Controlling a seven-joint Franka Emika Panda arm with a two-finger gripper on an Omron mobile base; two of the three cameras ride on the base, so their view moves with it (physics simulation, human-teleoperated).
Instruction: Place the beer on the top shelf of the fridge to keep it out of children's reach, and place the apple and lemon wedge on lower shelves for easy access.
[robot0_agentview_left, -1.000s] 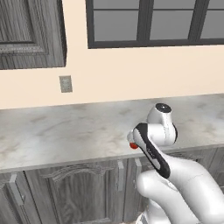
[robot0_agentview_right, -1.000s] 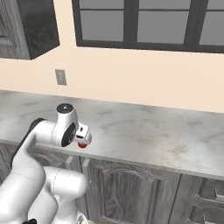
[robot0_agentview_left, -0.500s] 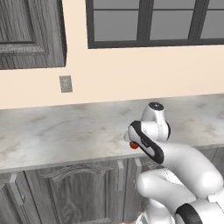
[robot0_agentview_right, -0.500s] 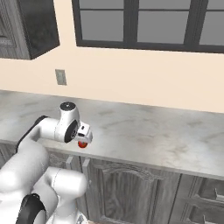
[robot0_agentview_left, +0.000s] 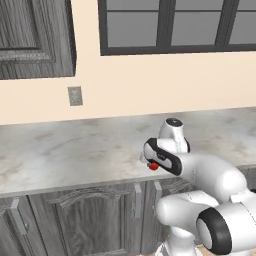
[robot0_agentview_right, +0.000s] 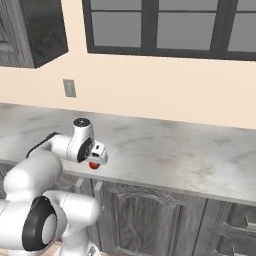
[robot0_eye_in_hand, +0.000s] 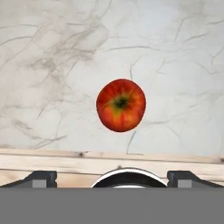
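- I see the apple (robot0_eye_in_hand: 120, 105) near the desk (robot0_eye_in_hand: 52, 52) front edge, bare marble all around.
- Its stem end faces up.
- My hand (robot0_eye_in_hand: 112, 176) is wide open, holding nothing.

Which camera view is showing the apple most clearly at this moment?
The hand view. It looks straight down on the whole apple, lying on the marble counter with nothing over it. In the left base view and the right base view, the arm hides all but a small red part.
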